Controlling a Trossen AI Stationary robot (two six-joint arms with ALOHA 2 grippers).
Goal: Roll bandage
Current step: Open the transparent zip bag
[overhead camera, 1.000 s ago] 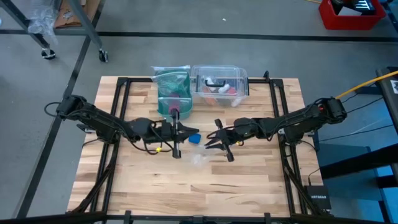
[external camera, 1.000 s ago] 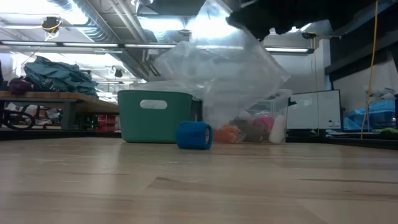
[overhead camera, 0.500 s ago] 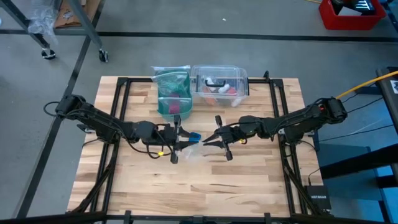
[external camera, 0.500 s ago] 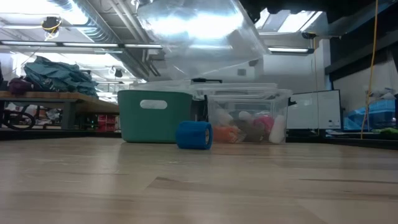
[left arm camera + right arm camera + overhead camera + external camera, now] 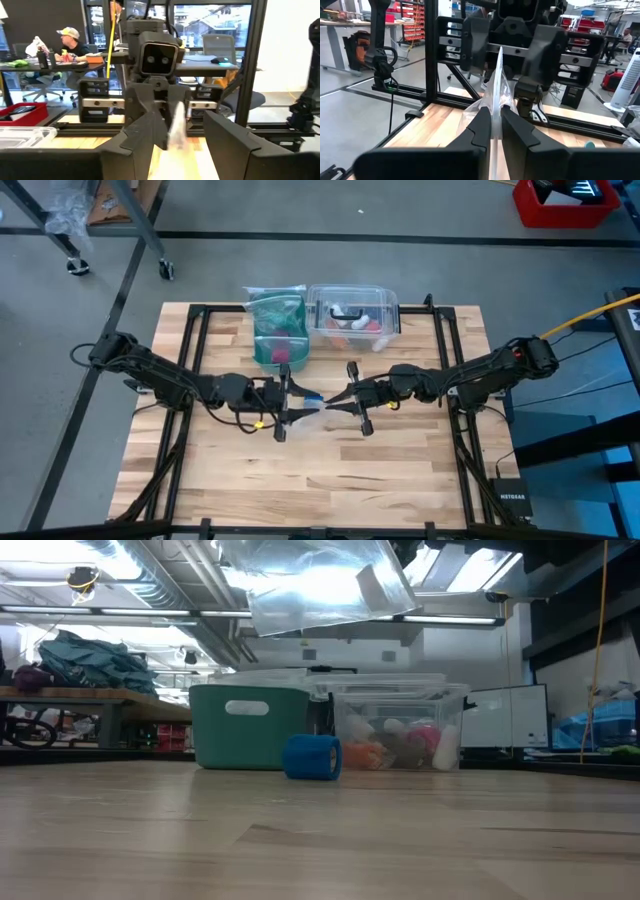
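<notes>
The bandage sits as a small blue roll on the wooden table, just in front of the teal bin and beside the clear plastic box. In the low view nothing touches it, and both grippers work above it, out of contact. From overhead only a sliver of blue shows near the teal bin, between the two grippers and partly under the clear zip bag stretched between them.

The right gripper comes in from the far side of the roll from the left arm and is clenched on an edge of that bag. Its wrist camera shows the thin plastic pinched tight between the two dark fingers. The left gripper sits just in front of the teal bin, facing the right one. Its fingers are spread apart, with the bag's edge hanging loose in the gap between them, so it looks released rather than gripped, though the plastic is blurred there. In the low view the bag hangs high over the bin and the roll.

On writing: the overhead view shows a black device at the table's corner on the right arm's side, well away from the teal bin. Its label seems to read NETGEAR, but the letters are tiny.
</notes>
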